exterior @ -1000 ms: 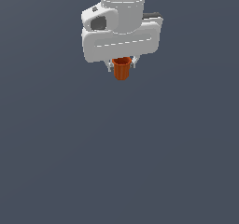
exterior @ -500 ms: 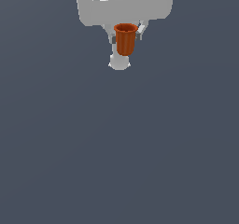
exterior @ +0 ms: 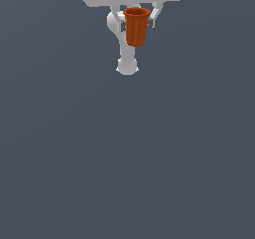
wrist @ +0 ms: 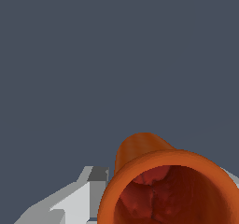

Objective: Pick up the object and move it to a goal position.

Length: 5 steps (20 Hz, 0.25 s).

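Observation:
The object, a small orange-red ribbed cup with a thicker rim, hangs upright in the air near the top of the exterior view. My gripper is shut on it, one finger on each side of its rim, and the white hand above is cut off by the frame's top edge. In the wrist view the cup fills the near corner, its dark open mouth facing the camera, with a grey-white finger beside it.
A white arm link shows behind and below the cup in the exterior view. Everything else is a plain dark grey-blue surface.
The gripper has risen with the cup and come closer to the exterior camera. More of the hand is now cut off at the top, and the arm link behind has come into sight.

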### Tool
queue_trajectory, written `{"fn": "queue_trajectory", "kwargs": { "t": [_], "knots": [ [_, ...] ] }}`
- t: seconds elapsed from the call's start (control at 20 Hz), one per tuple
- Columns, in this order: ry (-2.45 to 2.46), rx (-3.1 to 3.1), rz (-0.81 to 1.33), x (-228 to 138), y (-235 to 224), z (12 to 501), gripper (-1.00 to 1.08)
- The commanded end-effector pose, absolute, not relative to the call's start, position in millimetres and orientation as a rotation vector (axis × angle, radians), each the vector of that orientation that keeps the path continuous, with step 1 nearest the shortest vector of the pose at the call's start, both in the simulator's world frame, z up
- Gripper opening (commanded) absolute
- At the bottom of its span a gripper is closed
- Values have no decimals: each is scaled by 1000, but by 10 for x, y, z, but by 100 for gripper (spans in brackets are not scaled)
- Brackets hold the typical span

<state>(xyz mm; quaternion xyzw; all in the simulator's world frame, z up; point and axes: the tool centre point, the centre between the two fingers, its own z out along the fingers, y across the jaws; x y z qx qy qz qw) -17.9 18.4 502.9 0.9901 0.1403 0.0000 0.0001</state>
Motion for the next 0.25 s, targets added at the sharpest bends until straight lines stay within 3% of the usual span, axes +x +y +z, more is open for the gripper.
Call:
{"fn": "queue_trajectory", "kwargs": {
  "t": [0.0, 0.2],
  "knots": [
    [440, 3110, 0, -177, 186, 5057, -100],
    [440, 3110, 0, -172, 185, 5048, -100]
  ]
}}
